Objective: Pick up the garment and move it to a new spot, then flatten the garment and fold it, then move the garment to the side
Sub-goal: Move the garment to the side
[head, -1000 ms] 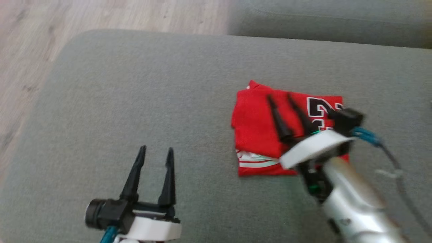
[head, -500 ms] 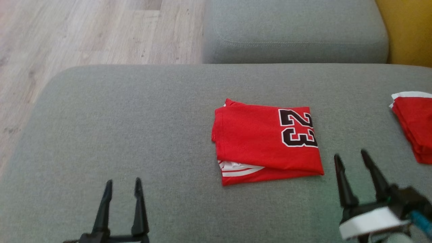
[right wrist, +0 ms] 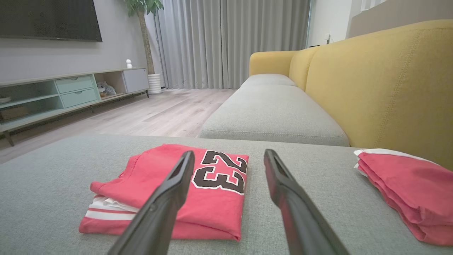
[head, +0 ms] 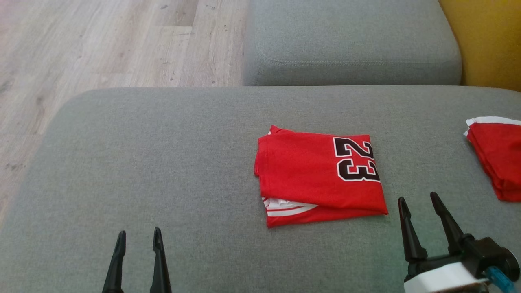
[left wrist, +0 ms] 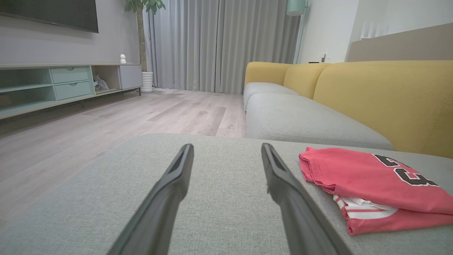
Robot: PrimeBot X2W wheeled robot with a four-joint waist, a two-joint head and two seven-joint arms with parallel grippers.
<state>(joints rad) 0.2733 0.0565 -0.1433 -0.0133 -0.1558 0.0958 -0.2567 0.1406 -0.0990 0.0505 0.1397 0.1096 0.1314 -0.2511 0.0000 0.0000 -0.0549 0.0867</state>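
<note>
Garment folded, lying flat right of the middle of the cushion. Left gripper and right gripper held over the cushion's near edge, jaws apart, empty. Side move judged pending: both near corners to be pinched together, all layers caught, fold kept intact.

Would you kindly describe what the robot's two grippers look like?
Both the left gripper and the right gripper have two long, slender black fingers tapering to points. The right one sits on a black housing above a white band, with a blue cable at its side.
</note>
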